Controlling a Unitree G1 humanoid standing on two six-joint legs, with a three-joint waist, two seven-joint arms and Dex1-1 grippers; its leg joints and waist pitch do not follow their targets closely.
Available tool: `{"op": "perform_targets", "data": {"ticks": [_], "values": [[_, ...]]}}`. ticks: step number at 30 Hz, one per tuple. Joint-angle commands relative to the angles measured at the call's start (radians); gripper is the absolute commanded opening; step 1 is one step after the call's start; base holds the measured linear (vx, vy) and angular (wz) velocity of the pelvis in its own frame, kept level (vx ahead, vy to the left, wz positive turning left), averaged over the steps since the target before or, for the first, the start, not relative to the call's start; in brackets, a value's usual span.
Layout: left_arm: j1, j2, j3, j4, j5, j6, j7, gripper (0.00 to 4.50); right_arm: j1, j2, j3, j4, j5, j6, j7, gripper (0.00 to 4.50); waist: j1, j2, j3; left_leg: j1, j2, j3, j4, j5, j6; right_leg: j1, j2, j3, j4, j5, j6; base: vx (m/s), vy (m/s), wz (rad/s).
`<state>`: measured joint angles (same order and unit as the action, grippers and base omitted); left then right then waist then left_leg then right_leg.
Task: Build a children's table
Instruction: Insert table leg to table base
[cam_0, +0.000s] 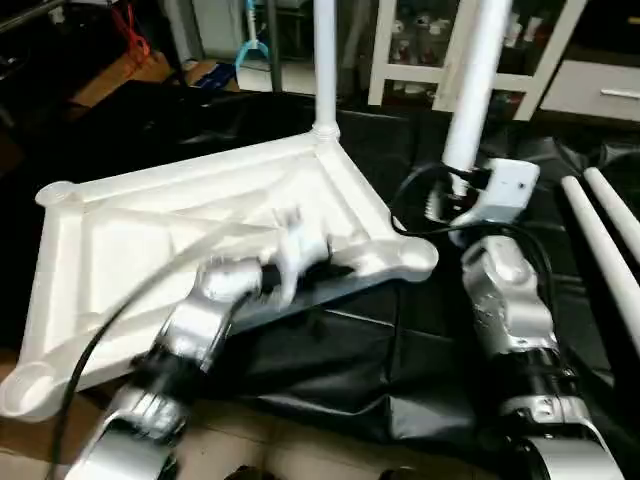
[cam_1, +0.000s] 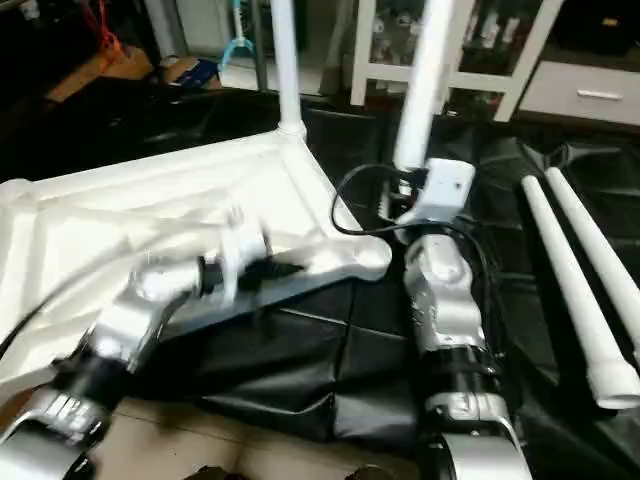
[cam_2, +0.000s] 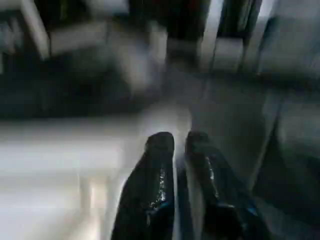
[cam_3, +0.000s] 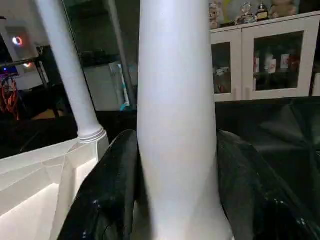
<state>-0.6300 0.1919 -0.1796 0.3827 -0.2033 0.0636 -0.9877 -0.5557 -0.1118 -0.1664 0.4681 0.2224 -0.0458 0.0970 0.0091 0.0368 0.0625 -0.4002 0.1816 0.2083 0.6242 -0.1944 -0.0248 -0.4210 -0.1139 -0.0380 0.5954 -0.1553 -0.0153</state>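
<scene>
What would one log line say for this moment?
right tool: shut on leg | left tool: near tabletop | fitted leg: upright | spare legs: lying

White table top (cam_0: 200, 240) lies underside-up, one leg (cam_0: 325, 60) standing in its corner

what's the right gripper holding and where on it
A long white tubular table leg, upright, clamped near its lower end between the right gripper's two black fingers.

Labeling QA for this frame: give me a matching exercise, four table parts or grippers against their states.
1. table top
2. far-corner leg
3. held leg
4. spare legs

a. lying on the black sheet
b. clamped in the right gripper
c. upside down, ribs up
d. standing in its socket

Pairs: 1-c, 2-d, 3-b, 4-a
</scene>
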Motion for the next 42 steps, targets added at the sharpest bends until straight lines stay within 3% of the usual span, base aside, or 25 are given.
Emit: {"op": "perform_targets", "data": {"ticks": [1, 3, 4, 5, 6, 9, 12, 14, 15, 17, 18, 20, 23, 24, 26, 27, 28, 29, 31, 32, 36, 42], "values": [[-0.015, 0.008, 0.02, -0.008, -0.056, 0.035, -0.06, 0.97, -0.015, -0.027, -0.008, -0.041, -0.003, 0.009, 0.016, 1.86, -0.002, -0.012, -0.086, 0.032, 0.029, -0.012, -0.08, -0.133, 0.066, 0.05, -0.016, 0.017, -0.045, -0.127, -0.223, 0.0, 0.0, 0.0], [-0.033, 0.002, 0.053, -0.014, -0.106, 0.08, -0.077, 1.09, -0.025, -0.045, -0.001, -0.043, -0.003, 0.019, 0.036, 1.86, -0.007, -0.017, -0.086, 0.03, 0.028, -0.011, -0.078, -0.124, 0.074, 0.052, -0.016, 0.018, -0.046, -0.13, -0.219, 0.0, 0.0, 0.0], [-0.038, -0.001, 0.065, -0.016, -0.122, 0.098, -0.079, 1.09, -0.027, -0.048, 0.0, -0.044, -0.001, 0.02, 0.043, 1.86, -0.008, -0.013, -0.087, 0.027, 0.028, -0.012, -0.076, -0.111, 0.08, 0.055, -0.017, 0.018, -0.046, -0.124, -0.219, 0.0, 0.0, 0.0], [-0.065, -0.013, 0.119, -0.014, -0.164, 0.148, -0.028, 1.26, -0.021, -0.07, 0.018, -0.076, -0.001, 0.04, 0.088, 1.86, -0.01, -0.007, -0.087, 0.028, 0.027, -0.011, -0.075, -0.108, 0.081, 0.055, -0.015, 0.018, -0.044, -0.117, -0.222, 0.0, 0.0, 0.0], [-0.08, -0.019, 0.14, -0.01, -0.174, 0.165, 0.002, 1.39, -0.017, -0.08, 0.025, -0.093, 0.003, 0.053, 0.109, 1.86, -0.01, -0.011, -0.088, 0.028, 0.027, -0.011, -0.073, -0.099, 0.088, 0.057, -0.014, 0.017, -0.044, -0.099, -0.228, 0.0, 0.0, 0.0], [-0.159, -0.054, 0.22, 0.02, -0.216, 0.222, 0.142, 1.49, -0.011, -0.116, 0.048, -0.148, 0.022, 0.101, 0.187, 1.86, -0.007, -0.009, -0.089, 0.032, 0.029, -0.013, -0.07, -0.093, 0.102, 0.057, -0.013, 0.016, -0.044, -0.076, -0.239, 0.0, 0.0, 0.0], [-0.275, -0.127, 0.352, 0.052, -0.38, 0.313, 0.314, 1.87, -0.005, -0.168, 0.092, -0.223, 0.031, 0.151, 0.283, 1.86, -0.003, -0.011, -0.09, 0.031, 0.029, -0.012, -0.067, -0.096, 0.103, 0.06, -0.013, 0.014, -0.04, -0.066, -0.259, 0.0, 0.0, 0.0], [-0.309, -0.156, 0.397, 0.053, -0.475, 0.358, 0.344, 1.91, 0.001, -0.19, 0.122, -0.256, 0.028, 0.172, 0.322, 1.86, 0.001, -0.008, -0.089, 0.027, 0.027, -0.013, -0.065, -0.082, 0.112, 0.061, -0.012, 0.013, -0.039, -0.054, -0.268, 0.0, 0.0, 0.0], [-0.33, -0.176, 0.428, 0.054, -0.532, 0.381, 0.359, 2.18, 0.008, -0.207, 0.146, -0.278, 0.016, 0.186, 0.347, 1.86, 0.004, 0.001, -0.09, 0.029, 0.026, -0.014, -0.064, -0.082, 0.111, 0.061, -0.013, 0.012, -0.037, -0.05, -0.271, 0.0, 0.0, 0.0], [-0.355, -0.2, 0.469, 0.041, -0.602, 0.439, 0.366, 2.32, 0.027, -0.221, 0.174, -0.322, 0.007, 0.228, 0.373, 1.86, 0.002, -0.005, -0.089, 0.025, 0.024, -0.012, -0.063, -0.088, 0.119, 0.063, -0.011, 0.011, -0.042, -0.053, -0.271, 0.0, 0.0, 0.0], [-0.362, -0.202, 0.476, 0.041, -0.612, 0.46, 0.37, 2.35, 0.034, -0.222, 0.18, -0.336, 0.003, 0.234, 0.374, 1.86, 0.005, -0.002, -0.089, 0.026, 0.026, -0.014, -0.065, -0.093, 0.12, 0.062, -0.012, 0.011, -0.046, -0.068, -0.268, 0.0, 0.0, 0.0], [-0.368, -0.203, 0.483, 0.037, -0.605, 0.494, 0.382, 2.61, 0.049, -0.22, 0.191, -0.366, 0.002, 0.248, 0.377, 1.86, 0.004, 0.011, -0.089, 0.027, 0.025, -0.017, -0.066, -0.111, 0.107, 0.062, -0.011, 0.008, -0.047, -0.096, -0.256, 0.0, 0.0, 0.0], [-0.354, -0.199, 0.487, 0.021, -0.616, 0.537, 0.391, 2.76, 0.079, -0.211, 0.204, -0.398, 0.002, 0.257, 0.377, 1.86, 0.002, 0.007, -0.089, 0.028, 0.026, -0.018, -0.068, -0.122, 0.099, 0.063, -0.01, 0.008, -0.051, -0.101, -0.25, 0.0, 0.0, 0.0], [-0.351, -0.199, 0.487, 0.022, -0.61, 0.535, 0.409, 2.88, 0.089, -0.21, 0.209, -0.405, 0.001, 0.256, 0.379, 1.86, 0.001, 0.011, -0.088, 0.026, 0.025, -0.019, -0.069, -0.13, 0.096, 0.063, -0.011, 0.008, -0.053, -0.112, -0.248, 0.0, 0.0, 0.0], [-0.337, -0.195, 0.476, 0.026, -0.594, 0.526, 0.42, 3.14, 0.105, -0.207, 0.212, -0.411, 0.003, 0.251, 0.38, 1.86, 0.0, 0.011, -0.087, 0.026, 0.025, -0.019, -0.069, -0.139, 0.093, 0.063, -0.011, 0.007, -0.056, -0.125, -0.24, 0.0, 0.0, 0.0], [-0.304, -0.183, 0.448, 0.055, -0.543, 0.492, 0.425, 3.19, 0.147, -0.195, 0.217, -0.438, -0.001, 0.243, 0.362, 1.86, 0.0, 0.02, -0.087, 0.027, 0.026, -0.021, -0.071, -0.133, 0.095, 0.062, -0.011, 0.007, -0.06, -0.119, -0.232, 0.0, 0.0, 0.0], [-0.304, -0.183, 0.448, 0.055, -0.543, 0.492, 0.425, 3.23, 0.147, -0.195, 0.217, -0.438, -0.001, 0.243, 0.362, 1.86, -0.002, 0.017, -0.087, 0.026, 0.025, -0.022, -0.071, -0.13, 0.099, 0.064, -0.011, 0.006, -0.058, -0.11, -0.231, 0.0, 0.0, 0.0], [-0.292, -0.174, 0.432, 0.048, -0.533, 0.488, 0.418, 3.47, 0.156, -0.194, 0.212, -0.455, 0.003, 0.257, 0.353, 1.86, -0.003, 0.021, -0.09, 0.027, 0.025, -0.021, -0.07, -0.13, 0.098, 0.064, -0.01, 0.006, -0.058, -0.108, -0.23, 0.0, 0.0, 0.0], [-0.283, -0.161, 0.418, 0.046, -0.501, 0.466, 0.423, 3.58, 0.16, -0.193, 0.204, -0.466, -0.005, 0.264, 0.34, 1.86, -0.003, 0.021, -0.091, 0.024, 0.024, -0.022, -0.069, -0.12, 0.102, 0.066, -0.011, 0.006, -0.056, -0.107, -0.232, 0.0, 0.0, 0.0], [-0.279, -0.153, 0.421, 0.044, -0.492, 0.468, 0.421, 3.64, 0.166, -0.193, 0.201, -0.473, -0.007, 0.275, 0.333, 1.86, -0.004, 0.026, -0.09, 0.024, 0.023, -0.022, -0.069, -0.122, 0.102, 0.064, -0.011, 0.006, -0.057, -0.119, -0.227, 0.0, 0.0, 0.0], [-0.259, -0.125, 0.422, 0.039, -0.47, 0.446, 0.417, 4.06, 0.19, -0.198, 0.195, -0.49, -0.019, 0.287, 0.318, 1.86, -0.005, 0.018, -0.089, 0.026, 0.025, -0.023, -0.07, -0.122, 0.096, 0.062, -0.011, 0.006, -0.058, -0.136, -0.216, 0.0, 0.0, 0.0], [-0.241, -0.12, 0.404, 0.024, -0.459, 0.423, 0.388, 4.39, 0.208, -0.197, 0.209, -0.499, -0.005, 0.298, 0.346, 1.86, -0.003, 0.018, -0.091, 0.026, 0.025, -0.022, -0.069, -0.118, 0.101, 0.061, -0.012, 0.007, -0.056, -0.139, -0.219, 0.0, 0.0, 0.0]]}}
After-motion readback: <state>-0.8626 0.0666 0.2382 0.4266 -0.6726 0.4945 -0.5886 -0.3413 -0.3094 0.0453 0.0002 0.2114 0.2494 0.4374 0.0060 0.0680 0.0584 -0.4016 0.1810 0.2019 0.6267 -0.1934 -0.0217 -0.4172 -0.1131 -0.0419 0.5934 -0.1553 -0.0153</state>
